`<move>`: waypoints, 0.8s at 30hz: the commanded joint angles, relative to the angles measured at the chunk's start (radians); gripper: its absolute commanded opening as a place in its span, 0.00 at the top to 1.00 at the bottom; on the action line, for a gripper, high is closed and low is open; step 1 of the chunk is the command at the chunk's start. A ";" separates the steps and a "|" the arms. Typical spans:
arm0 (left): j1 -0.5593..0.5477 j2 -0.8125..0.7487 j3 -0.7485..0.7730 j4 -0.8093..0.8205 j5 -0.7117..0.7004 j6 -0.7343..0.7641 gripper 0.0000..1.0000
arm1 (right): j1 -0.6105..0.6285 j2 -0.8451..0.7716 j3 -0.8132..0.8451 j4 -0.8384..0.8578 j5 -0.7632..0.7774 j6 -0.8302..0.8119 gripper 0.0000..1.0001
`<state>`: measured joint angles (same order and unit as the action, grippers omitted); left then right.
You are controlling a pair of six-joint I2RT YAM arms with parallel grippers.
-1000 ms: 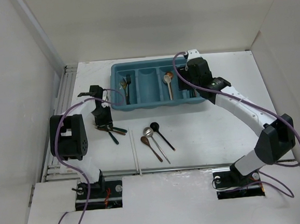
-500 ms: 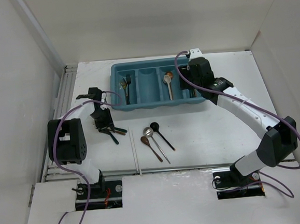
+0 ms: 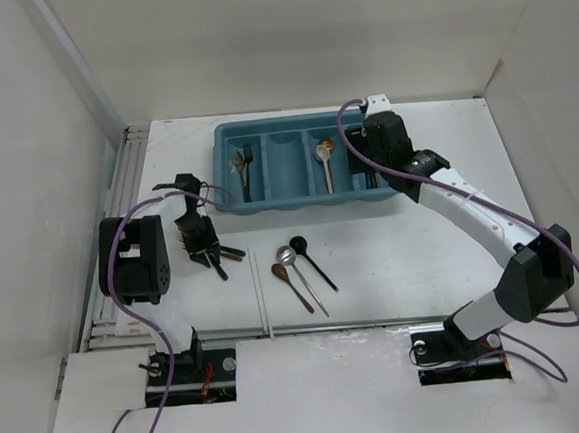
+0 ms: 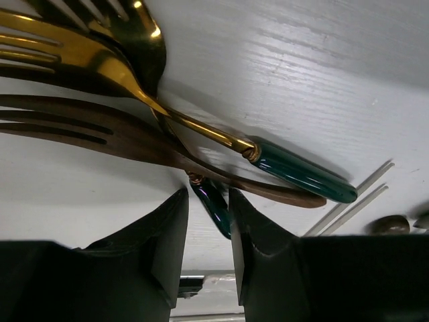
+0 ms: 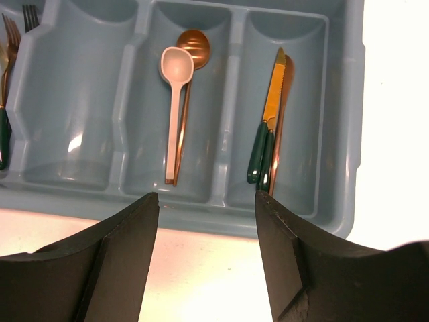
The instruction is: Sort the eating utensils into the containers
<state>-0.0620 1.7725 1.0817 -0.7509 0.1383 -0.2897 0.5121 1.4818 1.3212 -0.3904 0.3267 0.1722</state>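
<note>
Left gripper (image 4: 208, 201) is down on the fork pile (image 3: 218, 250) near the left edge, jaws narrow around a green handle (image 4: 216, 213); can't tell if it's clamped. Gold fork (image 4: 100, 57) and copper fork (image 4: 134, 137) cross over it, so a lift likely drags them. Tray (image 3: 230, 196) sits at the far edge. Right gripper (image 5: 206, 201) is spread wide and empty over the knives (image 5: 271, 134).

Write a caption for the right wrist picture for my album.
Open right pincer hovers over the teal cutlery tray: cream spoon and copper spoon share one slot, three knives the next.

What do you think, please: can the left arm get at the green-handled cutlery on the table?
Probably yes: the left claw straddles one green handle, though a copper fork lies across it.
</note>
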 commanded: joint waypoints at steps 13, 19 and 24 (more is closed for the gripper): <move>0.152 0.062 0.036 0.085 -0.164 0.099 1.00 | -0.011 0.000 0.044 0.010 0.021 -0.002 0.35; 0.152 -0.082 0.113 0.179 -0.298 0.343 1.00 | -0.011 0.020 0.062 0.019 0.021 -0.011 0.35; 0.105 -0.244 0.029 0.364 -0.419 0.621 1.00 | -0.011 0.047 0.095 0.030 0.012 -0.020 0.35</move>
<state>0.0658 1.6470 1.1339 -0.5346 -0.1619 0.1062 0.5053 1.5169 1.3521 -0.3920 0.3332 0.1646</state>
